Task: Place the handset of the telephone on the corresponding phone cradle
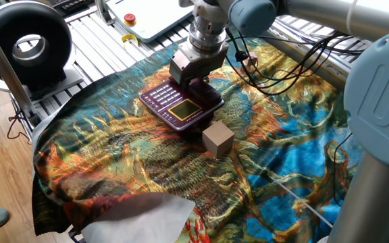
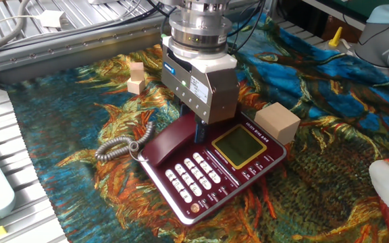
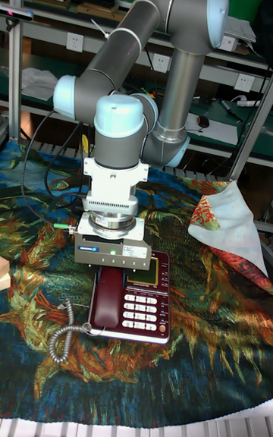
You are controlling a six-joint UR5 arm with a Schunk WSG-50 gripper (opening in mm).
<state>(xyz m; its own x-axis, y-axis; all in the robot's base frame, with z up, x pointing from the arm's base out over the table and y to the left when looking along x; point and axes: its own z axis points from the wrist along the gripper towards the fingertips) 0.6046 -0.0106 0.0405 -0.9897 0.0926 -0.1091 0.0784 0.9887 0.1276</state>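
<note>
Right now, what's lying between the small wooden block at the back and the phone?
The grey coiled cord lies on the cloth between the small block and the telephone, as the other fixed view shows.

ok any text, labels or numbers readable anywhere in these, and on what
None can be read for certain.
telephone: a line of print along the edge by the display, too small to read.
Its buttons: markings blurred.
gripper: a pale label on its body, print too small.
Red button on the white box: no legible text.
</note>
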